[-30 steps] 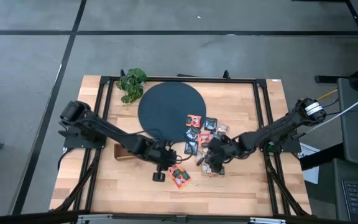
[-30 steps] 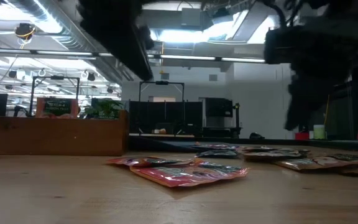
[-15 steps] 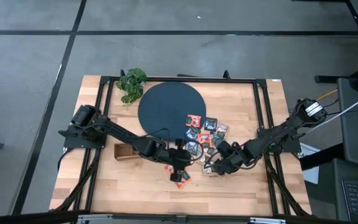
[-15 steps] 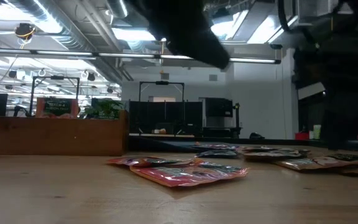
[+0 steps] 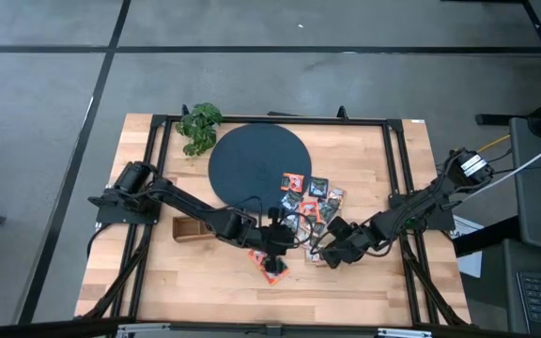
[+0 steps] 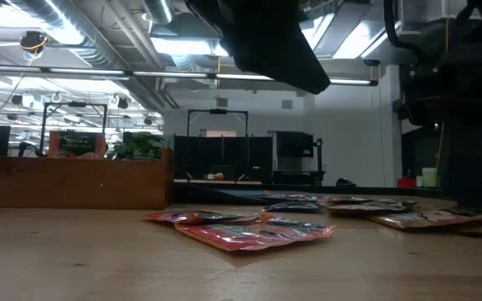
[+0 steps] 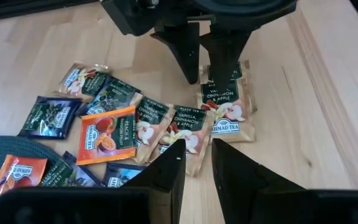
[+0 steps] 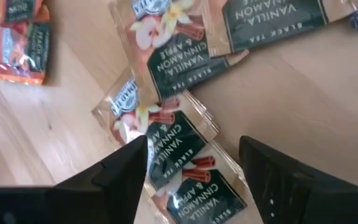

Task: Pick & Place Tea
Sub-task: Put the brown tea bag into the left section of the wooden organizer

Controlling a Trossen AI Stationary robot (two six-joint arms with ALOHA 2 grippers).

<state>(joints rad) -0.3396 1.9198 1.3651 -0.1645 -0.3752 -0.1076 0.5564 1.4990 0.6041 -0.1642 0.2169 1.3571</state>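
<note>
From above, the dark disc carries a few tea sachets on its near right edge, the rest spilling onto the wooden table beside it; the brown wooden tray sits left of the heap, only its edge hidden by the left arm. The left gripper hangs over an orange-red sachet lying apart from the heap, and the right gripper sits at the heap's near edge. At table level, the orange-red sachets lie flat in front, darker ones behind to the right, the tray at left, with dark arm parts above; neither gripper's fingers can be read here. The left wrist camera shows its fingers slightly parted and empty, the right gripper's fingers poised over a vanilla-cinnamon-apple sachet. The right wrist camera shows its fingers spread wide, straddling that sachet without gripping it.
</note>
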